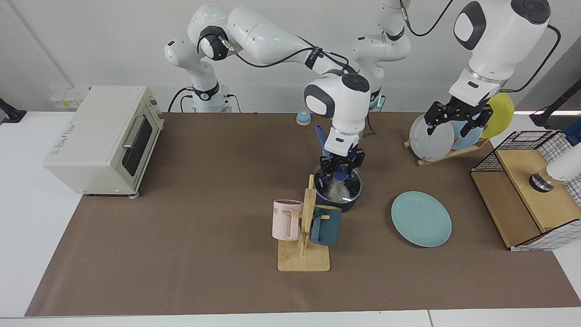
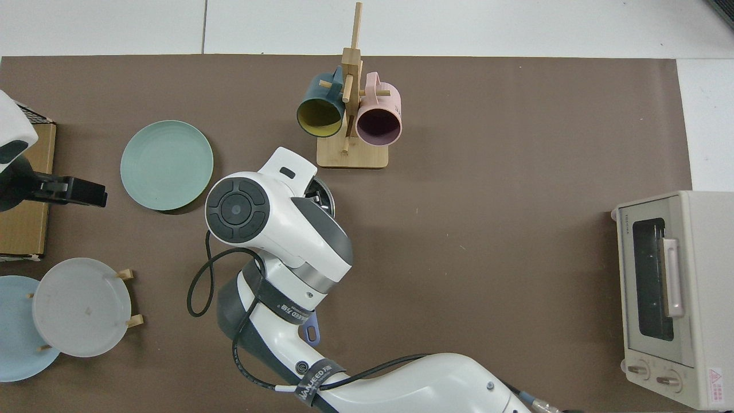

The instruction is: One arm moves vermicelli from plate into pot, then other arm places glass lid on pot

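Directly beneath the right end effector (image 1: 341,169), clamped on its knob: glass lid (image 1: 349,187) atop pot (image 1: 345,204).

Top view: pot (image 2: 324,194) largely hidden beneath the right arm, right gripper and vermicelli unseen, sky-blue plate (image 2: 11,338) cut by edge

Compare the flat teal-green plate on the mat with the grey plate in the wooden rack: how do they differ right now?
The round teal-green plate lies flat on the brown mat; the round grey plate stands on edge in the wooden rack. The teal-green plate sits alone beside the dark pot; the grey plate has other plates behind it and the left gripper in front. Both are bare.
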Robot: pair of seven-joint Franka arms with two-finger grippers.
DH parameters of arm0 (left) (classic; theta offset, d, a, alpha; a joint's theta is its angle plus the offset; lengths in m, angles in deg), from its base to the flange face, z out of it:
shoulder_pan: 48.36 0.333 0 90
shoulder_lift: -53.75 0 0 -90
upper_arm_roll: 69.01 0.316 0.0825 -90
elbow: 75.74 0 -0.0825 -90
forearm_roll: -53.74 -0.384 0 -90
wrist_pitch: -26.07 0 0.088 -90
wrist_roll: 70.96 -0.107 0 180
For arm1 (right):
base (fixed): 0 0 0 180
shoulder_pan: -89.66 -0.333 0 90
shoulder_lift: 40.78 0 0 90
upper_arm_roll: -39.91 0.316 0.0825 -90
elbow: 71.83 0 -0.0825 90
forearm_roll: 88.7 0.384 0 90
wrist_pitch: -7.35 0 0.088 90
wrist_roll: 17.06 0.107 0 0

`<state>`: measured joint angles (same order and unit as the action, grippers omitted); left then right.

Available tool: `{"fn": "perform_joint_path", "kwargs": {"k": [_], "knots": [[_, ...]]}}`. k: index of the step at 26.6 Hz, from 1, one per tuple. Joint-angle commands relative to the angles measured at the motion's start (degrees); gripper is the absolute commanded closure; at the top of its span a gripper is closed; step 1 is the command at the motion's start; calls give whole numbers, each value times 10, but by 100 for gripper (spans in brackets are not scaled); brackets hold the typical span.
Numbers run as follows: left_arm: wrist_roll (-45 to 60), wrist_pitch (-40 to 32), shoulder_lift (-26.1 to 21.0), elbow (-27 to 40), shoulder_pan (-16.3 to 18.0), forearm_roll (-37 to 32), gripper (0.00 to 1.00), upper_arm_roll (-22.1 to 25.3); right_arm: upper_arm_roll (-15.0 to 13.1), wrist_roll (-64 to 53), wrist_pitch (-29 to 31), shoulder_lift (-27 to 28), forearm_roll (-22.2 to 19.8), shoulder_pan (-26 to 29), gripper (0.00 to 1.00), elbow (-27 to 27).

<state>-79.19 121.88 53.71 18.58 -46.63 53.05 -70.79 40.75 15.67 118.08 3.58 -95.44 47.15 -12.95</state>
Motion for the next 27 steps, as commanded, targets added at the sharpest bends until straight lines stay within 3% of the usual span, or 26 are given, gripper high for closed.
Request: {"fn": "perform_joint_path", "kwargs": {"k": [1,9,11,13,16,19,27], "knots": [[-9,-6,6,6,-6,9,0,6,0,-16,-17,-11,2,3,100,7],[-9,-6,6,6,-6,9,0,6,0,-16,-17,-14,3,3,98,7],[-9,-6,6,6,-6,9,0,6,0,-16,-17,-14,6,4,74,7],[-9,-7,6,6,-6,9,0,6,0,-15,-16,-14,5,3,34,7],[-9,-6,6,6,-6,9,0,6,0,-14,-17,-15,9,4,11,7],[-9,-6,6,6,-6,9,0,6,0,-13,-17,-16,10,4,1,7],[-9,-7,6,6,-6,9,0,6,-1,-9,-33,-46,26,16,1,7]]}}
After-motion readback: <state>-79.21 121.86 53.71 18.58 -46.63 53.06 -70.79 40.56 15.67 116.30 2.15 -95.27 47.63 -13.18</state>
